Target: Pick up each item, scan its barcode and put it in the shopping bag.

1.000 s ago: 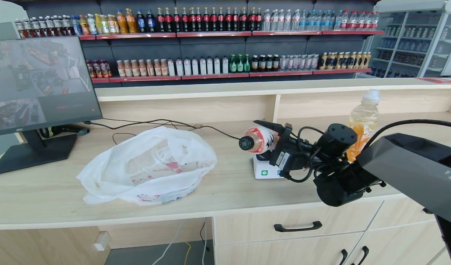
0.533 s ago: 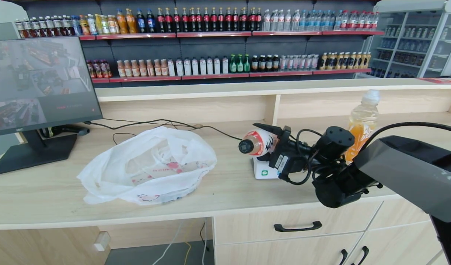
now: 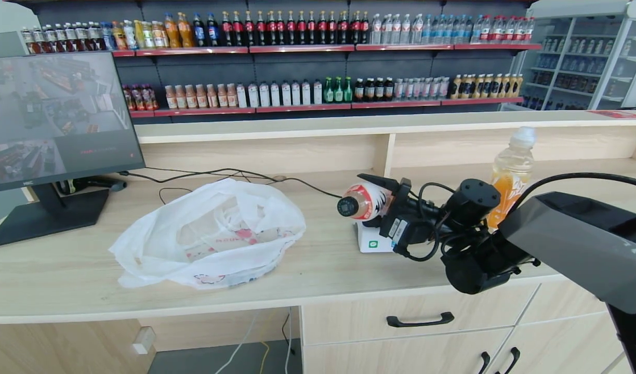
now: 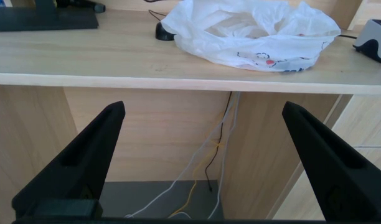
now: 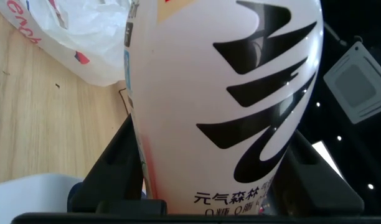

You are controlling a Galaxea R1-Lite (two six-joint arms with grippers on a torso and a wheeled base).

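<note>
Wooden shop counter [image 3: 323, 270] in front, backed by shelves [image 3: 297, 49] packed with drink bottles. On the counter's left side, monitor [image 3: 53, 114] on a black stand, with dark cables [image 3: 219, 174] trailing across the wood toward the middle. Left of centre, white shopping bag [image 3: 209, 234], crumpled and lying open on the surface, mouth upward; contents not clear. To the right of the bag and well apart from it, small white scanner [image 3: 372, 240] standing on the counter. Just above the scanner, white bottle [image 3: 360, 200] with black stripes and a red band, held sideways in the air, dark cap pointing toward the bag, clamped around the body by right gripper [image 3: 372, 200], fingers pressed against both sides of it. Behind that arm, farther right, upright orange drink bottle [image 3: 510, 176] with a white cap, standing on the counter. Down below the counter edge, facing the cabinet front and hanging wires [image 4: 206, 168], left gripper [image 4: 203, 109], fingers spread wide with nothing between them.
</note>
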